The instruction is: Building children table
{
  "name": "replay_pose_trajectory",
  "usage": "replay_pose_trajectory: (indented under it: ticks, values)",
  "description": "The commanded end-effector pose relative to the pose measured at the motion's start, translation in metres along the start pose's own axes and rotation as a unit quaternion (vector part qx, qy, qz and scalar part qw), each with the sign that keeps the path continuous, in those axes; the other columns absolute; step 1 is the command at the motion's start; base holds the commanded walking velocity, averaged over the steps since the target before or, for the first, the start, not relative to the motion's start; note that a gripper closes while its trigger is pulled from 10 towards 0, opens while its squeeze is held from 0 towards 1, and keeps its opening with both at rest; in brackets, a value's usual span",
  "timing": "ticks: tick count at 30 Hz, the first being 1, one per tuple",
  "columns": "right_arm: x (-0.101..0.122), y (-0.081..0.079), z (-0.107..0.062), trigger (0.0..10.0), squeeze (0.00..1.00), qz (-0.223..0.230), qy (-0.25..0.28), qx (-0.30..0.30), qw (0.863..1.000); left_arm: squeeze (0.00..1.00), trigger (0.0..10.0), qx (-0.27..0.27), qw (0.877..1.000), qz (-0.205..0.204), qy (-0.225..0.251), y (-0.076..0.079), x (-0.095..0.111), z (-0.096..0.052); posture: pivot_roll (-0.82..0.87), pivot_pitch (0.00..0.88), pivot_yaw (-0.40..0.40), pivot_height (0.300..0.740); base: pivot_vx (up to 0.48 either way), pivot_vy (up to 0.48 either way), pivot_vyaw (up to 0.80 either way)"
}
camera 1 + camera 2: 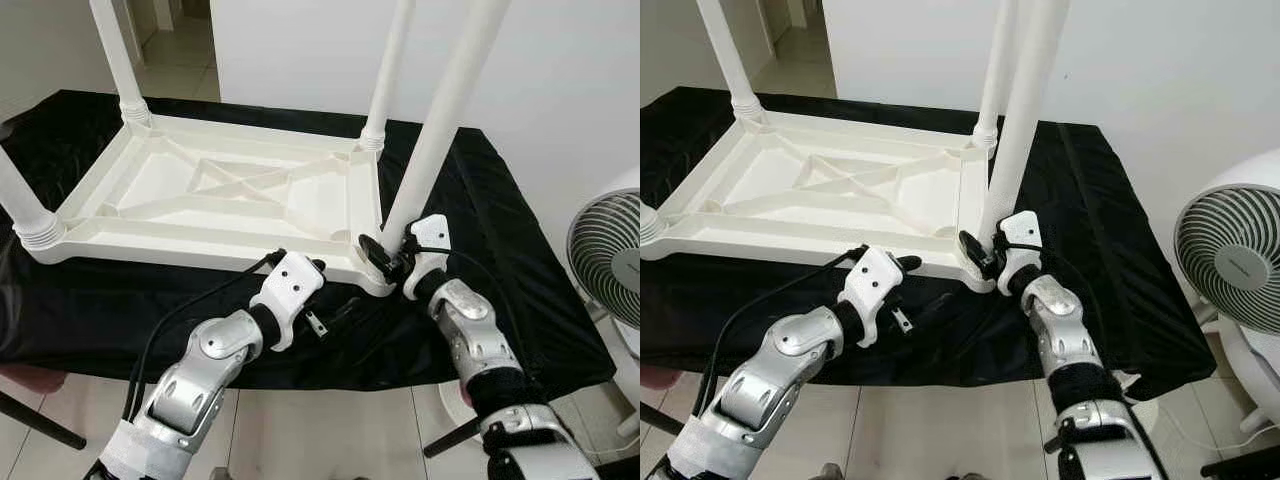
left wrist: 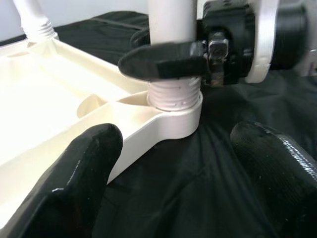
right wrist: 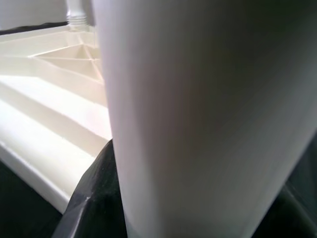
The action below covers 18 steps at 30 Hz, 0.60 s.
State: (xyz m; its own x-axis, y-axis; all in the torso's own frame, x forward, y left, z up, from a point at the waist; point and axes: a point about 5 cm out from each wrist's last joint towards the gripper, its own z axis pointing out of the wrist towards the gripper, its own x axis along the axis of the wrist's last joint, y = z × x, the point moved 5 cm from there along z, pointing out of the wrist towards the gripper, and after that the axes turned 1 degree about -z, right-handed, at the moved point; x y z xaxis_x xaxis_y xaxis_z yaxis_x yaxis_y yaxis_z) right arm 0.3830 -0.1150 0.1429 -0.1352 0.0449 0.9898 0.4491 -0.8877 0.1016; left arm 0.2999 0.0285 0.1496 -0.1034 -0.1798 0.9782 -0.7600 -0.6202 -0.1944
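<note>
On the black cloth (image 1: 520, 270) covering the work surface, you have the white table top (image 1: 215, 195) lying upside down, ribbed underside up. Landmark: its near right corner socket (image 2: 173, 116). Item: fourth leg (image 1: 440, 130), standing in that socket, threaded collar showing just above the rim and, by the look of it, not fully wound down. Item: right gripper (image 1: 385, 255), fingers clamped around the base of this leg just above the socket. Item: left gripper (image 2: 183, 173), fingers apart and holding nothing, just beside the socket on the near side, above the cloth and pointing at the corner. Items: three further legs, upright in the other corners, away from the socket. Item: white fan (image 1: 1230, 265), well off to the right of the socket, on the floor. Step in hand, as I judge it: screwing home the last leg. Your next move likely calls for turning the leg while keeping it upright, with the left gripper steadying the corner. Containers: none present; the top's recessed underside holds nothing.
</note>
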Motion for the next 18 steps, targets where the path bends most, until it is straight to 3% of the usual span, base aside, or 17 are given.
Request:
replay_pose_trajectory:
  ticks: [1, 7, 11, 18]
  values:
    - [-0.015, 0.0, -0.005, 10.0, 0.0, 0.009, -0.029, -0.022, 0.999, 0.0, 10.0, 0.028, 1.0, 0.005, 0.0, -0.01, 0.0, 0.002, 0.11, 0.036, -0.065, 0.74, 0.0, 0.0, 0.0]
    - [-0.01, 0.004, -0.005, 10.0, 0.0, 0.027, -0.014, -0.079, 0.996, 0.0, 10.0, 0.03, 1.0, 0.008, 0.003, -0.015, 0.001, 0.004, 0.11, 0.023, -0.061, 0.74, 0.0, 0.0, 0.0]
    - [-0.006, 0.007, -0.008, 10.0, 0.0, 0.052, 0.001, -0.161, 0.986, 0.0, 10.0, 0.022, 1.0, 0.009, 0.005, -0.015, -0.001, 0.006, 0.1, 0.016, -0.058, 0.74, 0.0, 0.0, 0.0]
    - [-0.009, 0.003, -0.013, 10.0, 0.0, 0.065, 0.003, -0.217, 0.974, 0.0, 10.0, 0.027, 0.999, -0.004, 0.025, -0.014, -0.003, 0.017, 0.09, 0.016, -0.056, 0.74, 0.0, 0.0, 0.0]
